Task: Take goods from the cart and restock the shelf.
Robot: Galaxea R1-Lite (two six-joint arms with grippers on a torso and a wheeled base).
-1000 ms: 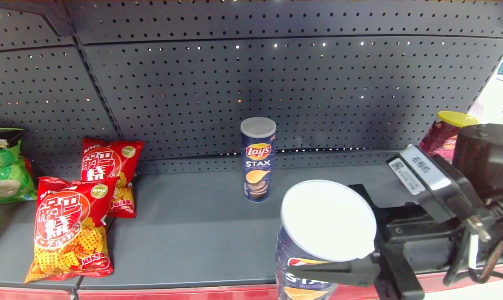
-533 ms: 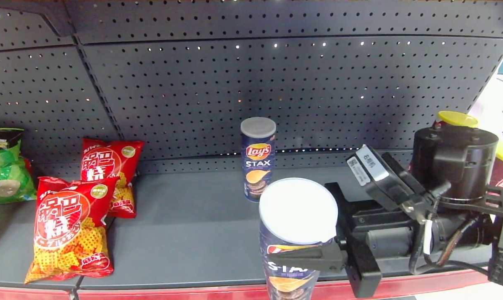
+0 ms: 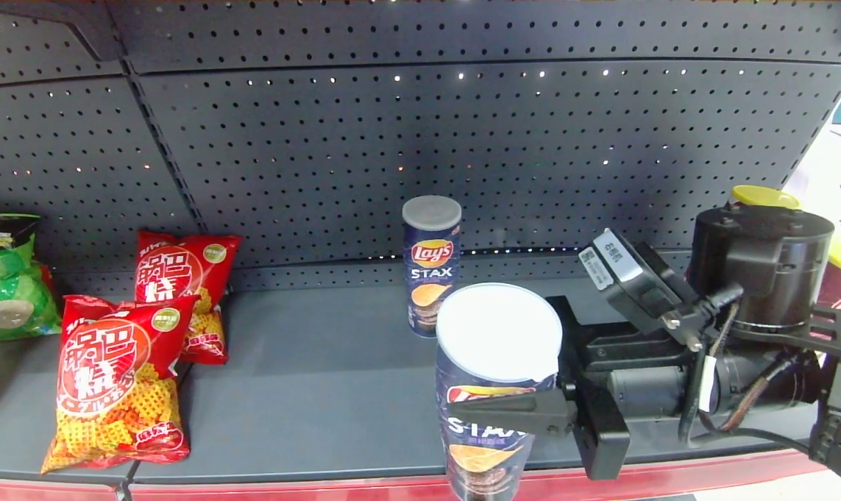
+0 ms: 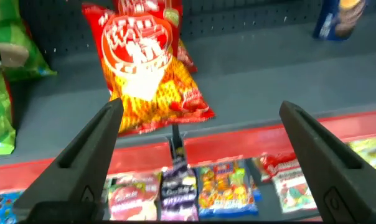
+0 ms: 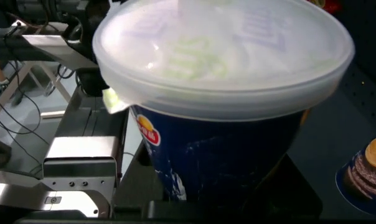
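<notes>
My right gripper (image 3: 514, 409) is shut on a dark blue chip can (image 3: 498, 332) with a white lid. It holds the can upright over the front edge of the grey shelf (image 3: 309, 390). From the right wrist, the held can (image 5: 222, 93) is seen close up. A matching blue can (image 3: 431, 264) stands upright at the back of the shelf, just behind and left of the held one. My left gripper (image 4: 200, 165) is open with nothing in it, in front of the shelf's red edge (image 4: 238, 144) near a red snack bag (image 4: 144, 68).
Two red snack bags (image 3: 118, 383) (image 3: 184, 285) lie at the shelf's left, and a green bag (image 3: 6, 278) lies beyond them. A yellow-lidded can (image 3: 765, 197) stands at the far right behind my right arm. The lower shelf holds several packets (image 4: 225, 190). A pegboard wall (image 3: 420, 153) backs the shelf.
My right gripper has carried the blue can left and then slightly farther in toward the standing can. The standing can and the bags have not moved.
</notes>
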